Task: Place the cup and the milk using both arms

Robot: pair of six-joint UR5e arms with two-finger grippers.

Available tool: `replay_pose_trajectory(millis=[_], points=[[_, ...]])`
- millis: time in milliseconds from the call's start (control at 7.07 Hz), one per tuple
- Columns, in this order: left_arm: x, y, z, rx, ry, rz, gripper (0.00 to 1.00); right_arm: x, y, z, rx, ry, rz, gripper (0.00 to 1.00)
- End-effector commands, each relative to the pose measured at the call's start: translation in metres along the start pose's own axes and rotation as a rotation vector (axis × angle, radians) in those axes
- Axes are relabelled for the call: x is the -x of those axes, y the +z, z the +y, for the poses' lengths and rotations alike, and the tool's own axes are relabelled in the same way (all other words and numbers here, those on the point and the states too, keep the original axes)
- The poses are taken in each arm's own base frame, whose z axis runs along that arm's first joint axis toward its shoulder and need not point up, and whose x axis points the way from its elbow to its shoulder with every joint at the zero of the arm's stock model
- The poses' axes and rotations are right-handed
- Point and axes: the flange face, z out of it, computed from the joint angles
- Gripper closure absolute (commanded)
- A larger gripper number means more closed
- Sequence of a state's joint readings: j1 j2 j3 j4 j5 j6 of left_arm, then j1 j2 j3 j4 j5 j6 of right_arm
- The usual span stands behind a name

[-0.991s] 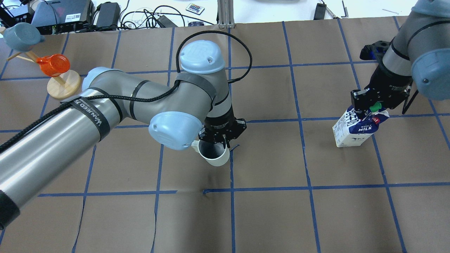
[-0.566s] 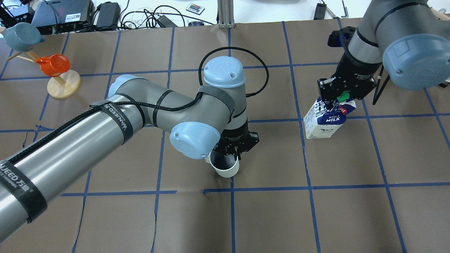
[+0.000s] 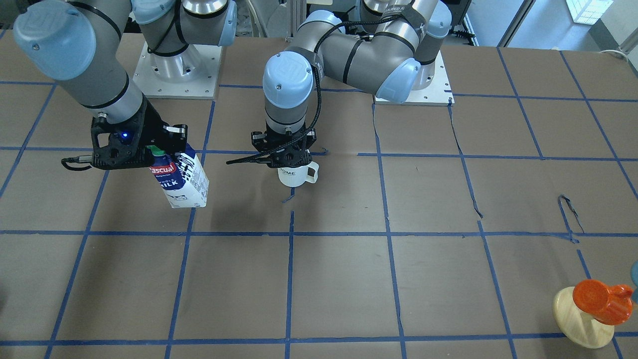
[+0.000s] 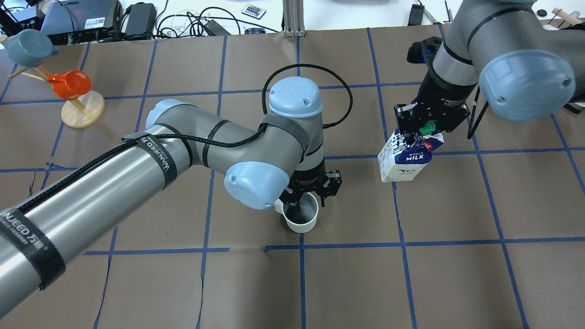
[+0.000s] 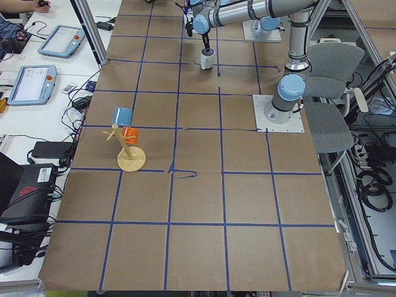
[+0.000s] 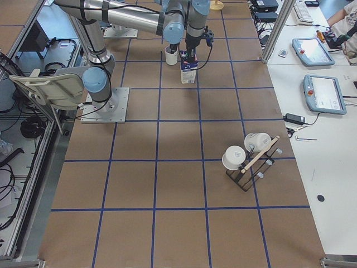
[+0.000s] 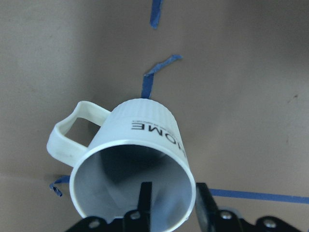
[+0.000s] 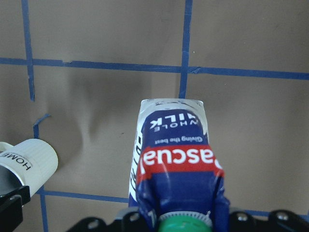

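Milk now nearer cup, above blue-taped brown table.

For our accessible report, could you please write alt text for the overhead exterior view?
The left gripper opens around the rim of a white ceramic mug; the right gripper holds a tilted blue-and-white milk carton. The brown table has blue tape lines.
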State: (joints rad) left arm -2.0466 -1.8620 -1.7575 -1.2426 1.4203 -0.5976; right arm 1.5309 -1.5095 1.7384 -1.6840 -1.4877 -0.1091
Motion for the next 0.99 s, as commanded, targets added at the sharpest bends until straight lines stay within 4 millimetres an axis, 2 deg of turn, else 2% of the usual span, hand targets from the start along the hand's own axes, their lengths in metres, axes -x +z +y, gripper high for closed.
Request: replay_pose_trajectory(millis=[0, 142, 425, 708, 849], points=[[0.019, -0.075, -0.008, -0.108, 0.047, 0.06, 0.0, 0.016, 0.003, 0.003, 0.005, -0.002, 0.0, 0.87], [0.029, -0.116, -0.009, -0.167, 0.053, 0.083, 0.0, 0.039, 0.01, 0.009, 0.018, 0.026, 0.006, 0.88], [0.101, -0.163, -0.015, -0.141, 0.181, -0.011, 0.0, 0.091, 0.028, 0.022, 0.048, 0.041, 0.022, 0.91], [0.167, -0.228, -0.026, -0.201, 0.111, -0.029, 0.0, 0.133, 0.038, 0.037, 0.057, 0.117, 0.041, 0.92], [0.193, -0.251, -0.032, -0.185, 0.075, -0.029, 0.0, 0.153, 0.05, 0.043, 0.075, 0.127, 0.056, 0.92]])
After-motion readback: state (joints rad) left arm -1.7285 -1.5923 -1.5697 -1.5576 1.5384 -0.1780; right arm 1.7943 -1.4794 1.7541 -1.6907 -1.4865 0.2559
